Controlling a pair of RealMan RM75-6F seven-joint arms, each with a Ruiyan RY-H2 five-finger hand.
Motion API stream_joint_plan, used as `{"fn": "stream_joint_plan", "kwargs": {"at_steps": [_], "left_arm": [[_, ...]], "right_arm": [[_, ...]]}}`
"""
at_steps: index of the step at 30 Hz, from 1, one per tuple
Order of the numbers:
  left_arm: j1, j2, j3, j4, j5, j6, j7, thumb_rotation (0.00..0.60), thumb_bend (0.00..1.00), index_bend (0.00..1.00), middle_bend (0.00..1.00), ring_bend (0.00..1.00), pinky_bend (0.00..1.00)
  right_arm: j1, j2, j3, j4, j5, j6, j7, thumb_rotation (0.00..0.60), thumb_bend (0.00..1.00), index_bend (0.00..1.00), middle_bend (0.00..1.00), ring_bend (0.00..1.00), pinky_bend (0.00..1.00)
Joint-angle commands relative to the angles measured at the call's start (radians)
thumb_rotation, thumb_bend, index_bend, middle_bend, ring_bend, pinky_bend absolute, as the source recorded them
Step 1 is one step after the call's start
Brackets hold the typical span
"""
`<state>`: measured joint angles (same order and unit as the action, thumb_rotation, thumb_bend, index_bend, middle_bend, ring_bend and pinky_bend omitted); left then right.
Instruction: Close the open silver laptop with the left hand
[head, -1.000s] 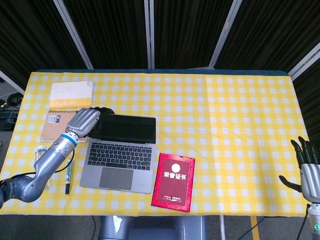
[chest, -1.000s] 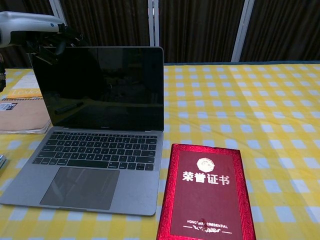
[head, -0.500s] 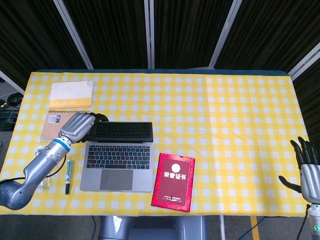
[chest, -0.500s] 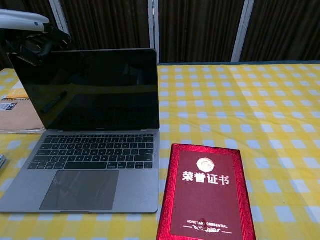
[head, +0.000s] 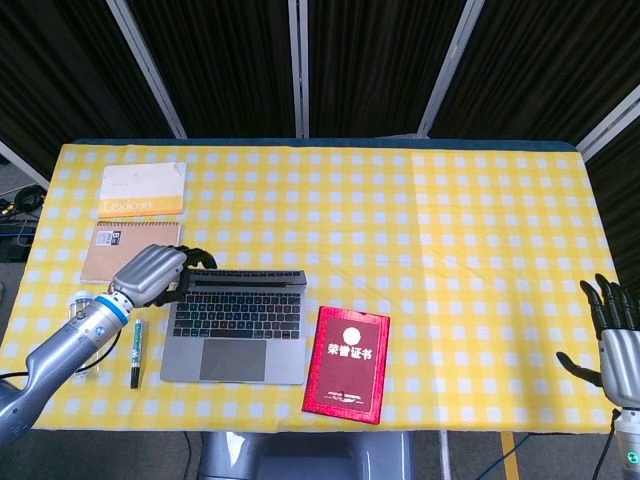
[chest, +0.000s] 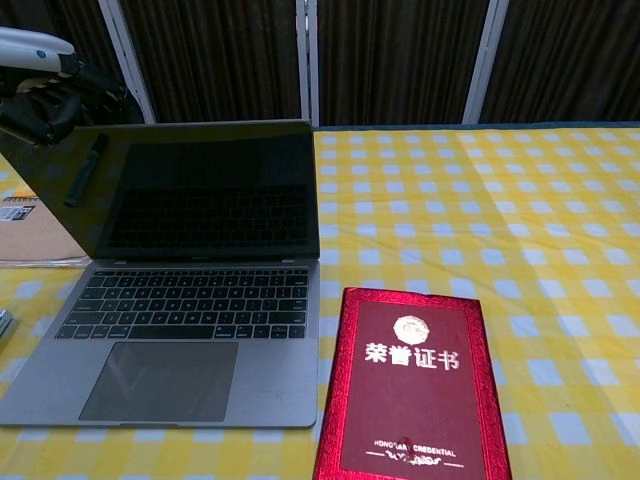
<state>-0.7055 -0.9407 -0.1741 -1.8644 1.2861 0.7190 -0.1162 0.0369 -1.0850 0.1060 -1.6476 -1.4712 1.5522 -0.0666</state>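
At the lid's top left corner, our left hand (head: 150, 272) rests with its fingers (head: 188, 268) curled over the upper edge of the silver laptop (head: 238, 327), hooking that edge and pressing it forward rather than clamping it; whether a thumb sits behind the lid we cannot tell from either view. Compared with a second ago, the lid has tipped well forward: from the head view the dark screen that showed as a broad panel is now only a thin strip above the keyboard, and our hand has travelled toward us along with it. From the chest view the screen (chest: 200, 190) leans over the keys and mirrors them. We judge the closing to be well under way, past upright, with the last part of the swing left; the base has turned slightly on the yellow checked cloth (head: 450, 220), near the front left of the table. The next stretch calls for the fingers to slide clear of the edge before lid meets deck, or they could be pinched or stop the lid short. Just right of the laptop lies a red certificate book (head: 347, 364), and a green pen (head: 135, 352) lies just left of the base, neither in the lid's path. Our right hand (head: 612, 335) waits far off at the table's right edge, fingers spread and holding nothing.
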Motion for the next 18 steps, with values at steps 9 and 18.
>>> {"fn": "stream_joint_plan", "kwargs": {"at_steps": [9,18], "left_arm": [[0.016,0.053,0.053,-0.042,0.137,-0.031,-0.140,0.600,1.00,0.33,0.31,0.31,0.37],[0.013,0.040,0.095,-0.038,0.201,-0.047,-0.210,0.600,1.00,0.33,0.31,0.31,0.37]], "right_arm": [[-0.003,0.002,-0.001,-0.002,-0.005,0.005,0.004,0.600,0.00,0.03,0.00,0.00,0.00],[-0.005,0.006,-0.002,-0.006,-0.010,0.010,0.010,0.600,0.00,0.03,0.00,0.00,0.00]]}}
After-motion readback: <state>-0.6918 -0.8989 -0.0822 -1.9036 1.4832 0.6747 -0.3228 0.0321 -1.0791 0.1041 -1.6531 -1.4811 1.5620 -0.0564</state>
